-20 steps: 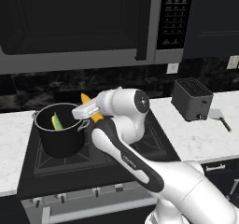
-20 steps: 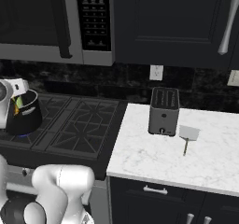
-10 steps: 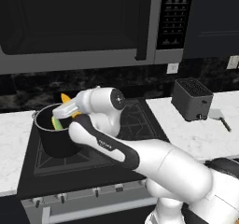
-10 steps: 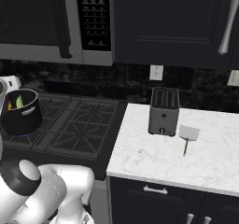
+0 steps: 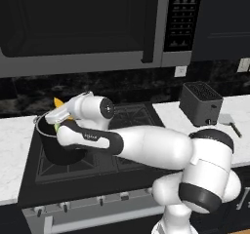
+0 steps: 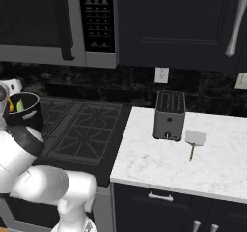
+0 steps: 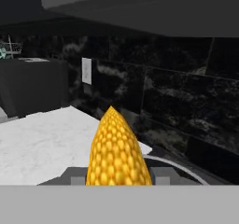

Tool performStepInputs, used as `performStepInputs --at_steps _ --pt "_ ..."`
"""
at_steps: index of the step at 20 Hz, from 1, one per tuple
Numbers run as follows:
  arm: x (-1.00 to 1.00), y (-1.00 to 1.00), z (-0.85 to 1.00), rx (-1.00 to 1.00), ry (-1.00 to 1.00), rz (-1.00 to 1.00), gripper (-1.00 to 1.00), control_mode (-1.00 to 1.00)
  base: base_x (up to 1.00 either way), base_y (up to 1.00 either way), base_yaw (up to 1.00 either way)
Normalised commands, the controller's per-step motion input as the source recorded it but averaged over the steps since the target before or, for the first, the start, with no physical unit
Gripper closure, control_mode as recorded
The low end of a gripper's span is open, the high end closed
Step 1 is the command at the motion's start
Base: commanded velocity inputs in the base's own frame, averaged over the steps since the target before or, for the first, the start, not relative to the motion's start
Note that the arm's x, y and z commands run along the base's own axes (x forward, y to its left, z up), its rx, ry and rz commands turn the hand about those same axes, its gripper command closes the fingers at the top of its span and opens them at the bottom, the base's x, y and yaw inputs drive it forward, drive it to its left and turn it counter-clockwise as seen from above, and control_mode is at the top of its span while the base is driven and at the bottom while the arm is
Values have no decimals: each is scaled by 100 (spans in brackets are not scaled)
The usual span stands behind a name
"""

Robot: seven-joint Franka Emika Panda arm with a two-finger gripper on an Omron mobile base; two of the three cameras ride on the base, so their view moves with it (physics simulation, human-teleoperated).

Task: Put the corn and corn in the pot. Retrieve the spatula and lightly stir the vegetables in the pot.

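Note:
My gripper point(image 5: 65, 112) is shut on a yellow corn cob point(image 5: 58, 102), held over the back of the black pot point(image 5: 51, 150) on the stove's left burner. In the hand view the cob point(image 7: 116, 148) stands between my fingers, its tip pointing at the dark backsplash. Inside the pot point(image 6: 26, 121) a second corn with a green husk point(image 6: 20, 104) leans against the wall. The grey spatula point(image 5: 228, 121) lies on the white counter right of the toaster, far from my hand; from the right it shows as the spatula point(image 6: 194, 139) with its handle toward the front edge.
A dark grey toaster point(image 6: 169, 114) stands on the marble counter point(image 6: 159, 163) right of the black stove grates point(image 6: 82, 129). A microwave point(image 5: 83, 23) hangs low above the stove. My own arm stretches across the stove in front of the pot.
My arm has swung left across the stove, carrying the yellow cob from the pot's right side to above its back left. The grip has stayed the same.

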Motion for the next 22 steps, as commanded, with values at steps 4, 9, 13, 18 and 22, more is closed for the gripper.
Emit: performStepInputs --at_steps 4,9,13,18,22 --pt "59 31 -16 0 0 0 100 -100 0 0 0" --pt "64 29 -33 0 1 0 100 -100 0 0 0" --pt "54 38 -23 0 0 0 100 -100 0 0 0" --pt "31 36 -18 1 1 0 100 -100 0 0 0" --pt "2 34 -16 1 3 0 100 -100 0 0 0"
